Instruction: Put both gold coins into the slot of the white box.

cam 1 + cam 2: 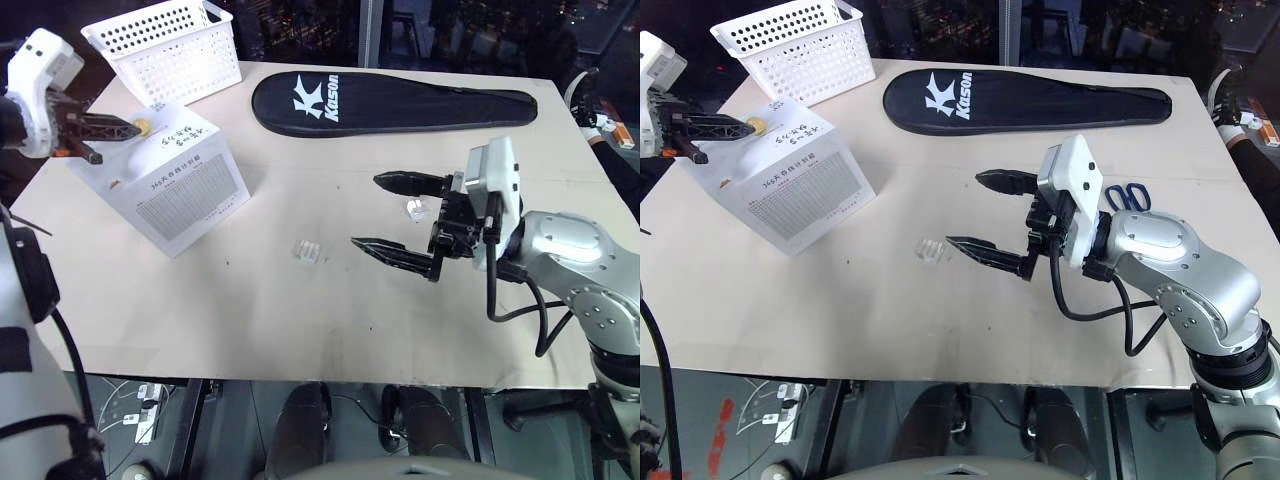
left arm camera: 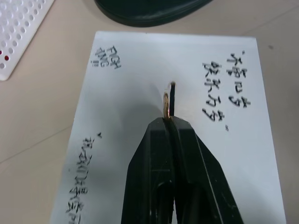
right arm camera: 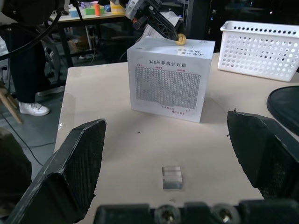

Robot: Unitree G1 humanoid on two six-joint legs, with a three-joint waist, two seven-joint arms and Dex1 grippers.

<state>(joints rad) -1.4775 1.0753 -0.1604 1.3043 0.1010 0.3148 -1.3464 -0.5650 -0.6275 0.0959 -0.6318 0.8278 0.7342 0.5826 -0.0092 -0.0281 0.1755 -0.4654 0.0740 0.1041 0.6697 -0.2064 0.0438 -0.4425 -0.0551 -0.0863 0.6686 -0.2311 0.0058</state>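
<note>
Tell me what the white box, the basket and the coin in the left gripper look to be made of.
White box: likely matte cardboard, with printed grid and hand lettering.
Basket: seemingly moulded white plastic, with regular perforations.
Gold coin, pinched in the left gripper at the slot: shiny gold-coloured, probably metal.

White box (image 1: 165, 185): white faces, black hand lettering on top, grey fine-print grid on side, small red marks under grid. Slot (image 2: 173, 97): dark slit. Gold coin (image 2: 166, 103): shiny gold, edge-on between black fingers of left gripper (image 2: 169, 122). Right gripper (image 1: 388, 213): black fingers, white housing, silver arm. Basket (image 1: 170, 48) at table's far left corner: white, perforated dot pattern. Racket cover (image 1: 390, 103) by far edge: black, white logo. Table (image 1: 300, 320): pale beige. Holder (image 1: 307, 250): clear. Scissors (image 1: 1127, 193): blue handles.
</note>
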